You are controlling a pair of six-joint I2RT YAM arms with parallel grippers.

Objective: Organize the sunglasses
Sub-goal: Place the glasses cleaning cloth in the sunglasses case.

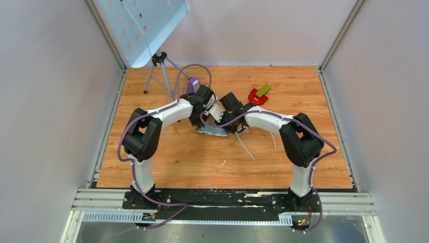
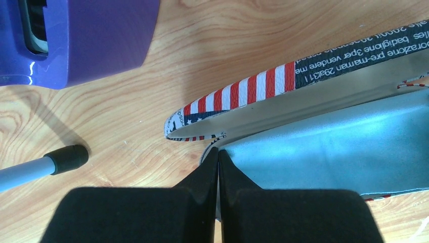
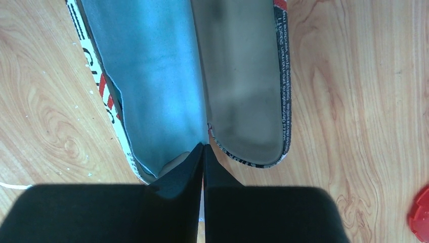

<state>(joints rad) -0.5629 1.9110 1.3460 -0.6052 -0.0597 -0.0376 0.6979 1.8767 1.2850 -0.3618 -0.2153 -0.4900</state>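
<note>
1. Table [image 1: 167, 162]: wood-grain top that carries every item below.

2. Left gripper [image 2: 217, 154]: fingers closed to a hairline at 1 end of the flag-printed case [image 2: 263, 83]. A thin pale edge shows between them, so it is judged to be pinching the light blue cloth's corner.

3. Right gripper [image 3: 203, 148]: closed the same way at the opposite end. Its tips sit on the seam between the cloth and the grey lining, and it is judged to be pinching the cloth's other corner there.

4. Flag-printed case: lies open mid-table between the 2 grippers, lining exposed.

5. Light blue cloth [image 3: 152, 76]: lies inside 1 half of the case.

6. Sunglasses [image 1: 246, 147]: not in sight.


7. Hidden or unclear:
   - The 2 slim white strands by the right forearm are not the sunglasses.
   - Whether the sunglasses' arms are folded or spread cannot be told.
   - Neither wrist view clearly shows the sunglasses.
</note>
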